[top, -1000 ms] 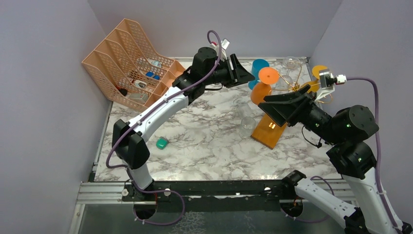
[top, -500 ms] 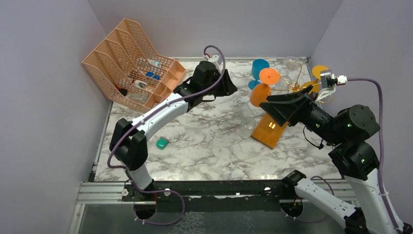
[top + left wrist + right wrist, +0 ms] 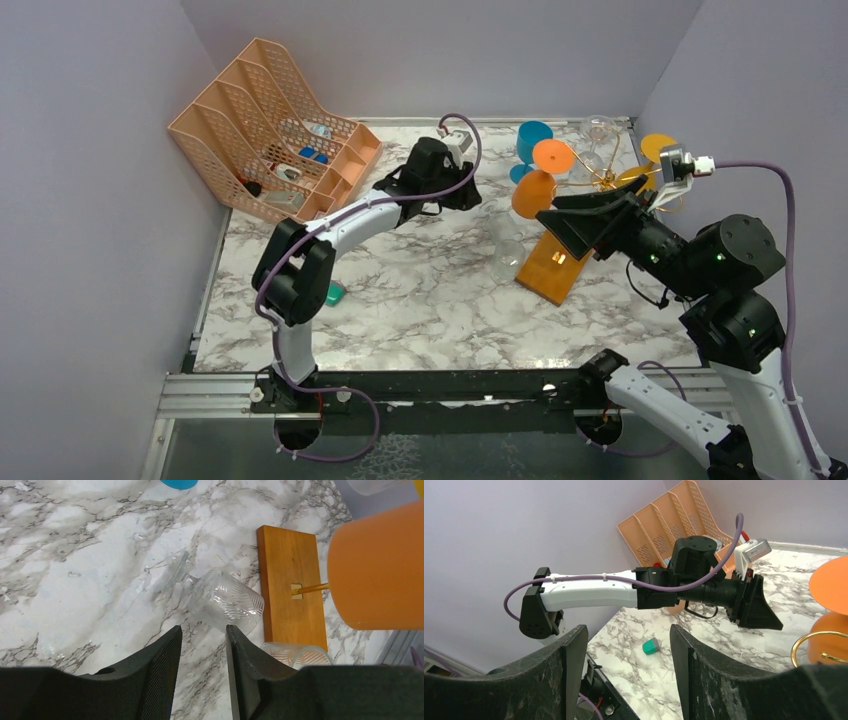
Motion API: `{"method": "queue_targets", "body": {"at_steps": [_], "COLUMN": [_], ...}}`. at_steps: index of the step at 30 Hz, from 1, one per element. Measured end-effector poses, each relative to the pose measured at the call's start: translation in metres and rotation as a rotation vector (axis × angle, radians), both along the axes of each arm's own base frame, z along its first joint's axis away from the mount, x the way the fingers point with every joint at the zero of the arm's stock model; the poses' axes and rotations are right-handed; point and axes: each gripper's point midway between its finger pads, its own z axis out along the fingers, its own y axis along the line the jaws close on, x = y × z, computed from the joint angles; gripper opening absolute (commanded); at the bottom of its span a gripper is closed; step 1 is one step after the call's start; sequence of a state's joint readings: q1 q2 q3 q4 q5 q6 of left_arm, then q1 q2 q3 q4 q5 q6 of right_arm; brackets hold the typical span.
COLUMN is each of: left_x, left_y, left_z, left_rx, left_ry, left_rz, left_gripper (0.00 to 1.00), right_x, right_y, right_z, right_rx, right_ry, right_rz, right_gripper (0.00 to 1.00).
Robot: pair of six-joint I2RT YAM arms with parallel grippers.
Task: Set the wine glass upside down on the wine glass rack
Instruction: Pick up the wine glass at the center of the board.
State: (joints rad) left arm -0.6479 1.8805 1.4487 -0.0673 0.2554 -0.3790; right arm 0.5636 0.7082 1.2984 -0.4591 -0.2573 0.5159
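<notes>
Left of the gold wire rack [image 3: 290,597], we reach for the sideways clear wine glass [image 3: 227,602]; left gripper [image 3: 202,632], right gripper [image 3: 626,632] gape; descend next.

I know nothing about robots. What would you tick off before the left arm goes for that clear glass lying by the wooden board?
1. Wine glass found: ok, it lies on its side beside the rack's wooden base.
2. Left pincer open and empty: ok.
3. Glass between the left pincer's fingers: not ok, it lies ahead of them.
4. Right pincer clear of the glass: ok, open, empty and held in the air.
5. Free arm on the rack: cannot tell; an orange glass already hangs there.
6. Second clear glass out of the way: cannot tell, a finger partly hides it.
</notes>
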Motion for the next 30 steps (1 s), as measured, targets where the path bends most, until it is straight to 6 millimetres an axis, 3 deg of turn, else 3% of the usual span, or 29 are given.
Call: {"method": "queue_targets", "body": {"at_steps": [4,9,12,16,21,23,30], "left_x": [-0.016,-0.080,-0.110,-0.136,-0.175,-0.181,-0.171], "left_y": [-0.005,-0.003,-0.006,-0.018,-0.043,-0.053,-0.069], "left_z": [-0.004,-0.004,0.018,0.049,0.037,0.028,0.002], "left_rx": [-0.005,0.015,0.001,0.011,0.086,0.114,0.208], "left_ry": [-0.051,-0.204,-0.343,-0.579,-0.751,-0.778,-0.816], "left_rz": [-0.087,-0.284,-0.405,-0.570,-0.809,-0.876,-0.982], "left_gripper": [0.42,0.40,0.41,0.49,0.49,0.49,0.47], "right_x": [0.000,0.000,-0.001,-0.003,-0.007,-0.007,-0.007], "right_y": [-0.003,-0.003,-0.004,-0.006,-0.009,-0.010,-0.015], "right_z": [-0.001,-0.002,-0.003,-0.003,-0.001,-0.002,-0.002], "right_rx": [-0.011,-0.018,-0.020,-0.020,-0.014,-0.015,-0.028], "right_ry": [-0.005,-0.006,-0.003,-0.004,-0.011,-0.009,-0.013], "right_rz": [-0.012,-0.013,-0.014,-0.017,-0.020,-0.025,-0.048], "right_gripper": [0.65,0.65,0.65,0.65,0.65,0.65,0.65]}}
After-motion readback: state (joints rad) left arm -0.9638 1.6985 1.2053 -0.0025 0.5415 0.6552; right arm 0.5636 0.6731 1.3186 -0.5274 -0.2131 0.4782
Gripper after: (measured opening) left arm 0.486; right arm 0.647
